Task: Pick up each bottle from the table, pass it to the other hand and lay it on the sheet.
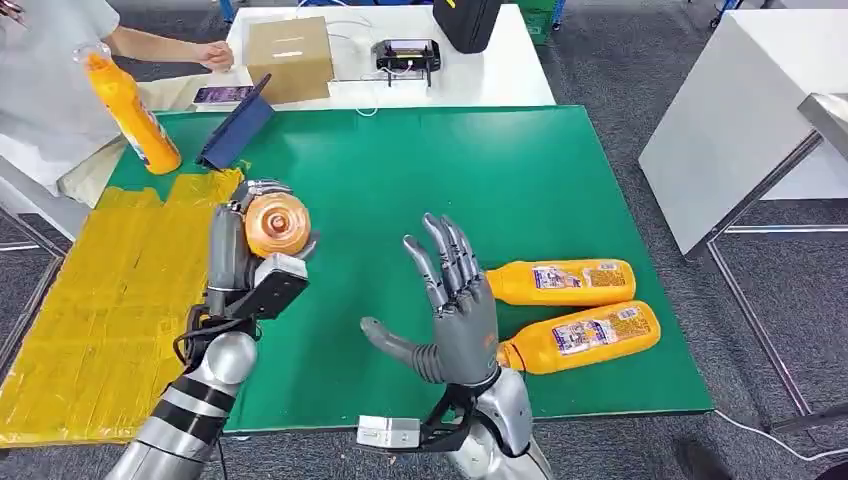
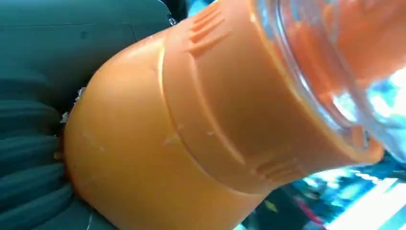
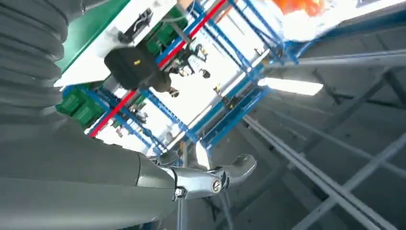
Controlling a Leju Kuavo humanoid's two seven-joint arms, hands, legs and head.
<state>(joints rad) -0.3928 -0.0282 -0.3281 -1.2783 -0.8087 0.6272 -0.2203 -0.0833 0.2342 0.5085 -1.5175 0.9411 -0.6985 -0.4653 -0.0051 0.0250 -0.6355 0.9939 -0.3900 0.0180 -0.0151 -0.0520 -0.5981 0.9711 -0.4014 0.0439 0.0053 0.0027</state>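
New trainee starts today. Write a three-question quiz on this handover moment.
1. True or false: the right hand grips a bottle.
2. How many bottles lie on the green mat to the right of the right hand?
3. Where is the bottle that stands upright? A) above the far edge of the yellow sheet B) on the white table C) on the floor

Key
1. False: it is open and empty; the left hand grips the held bottle.
2. Two: the far bottle and the near bottle.
3. A: the upright bottle.
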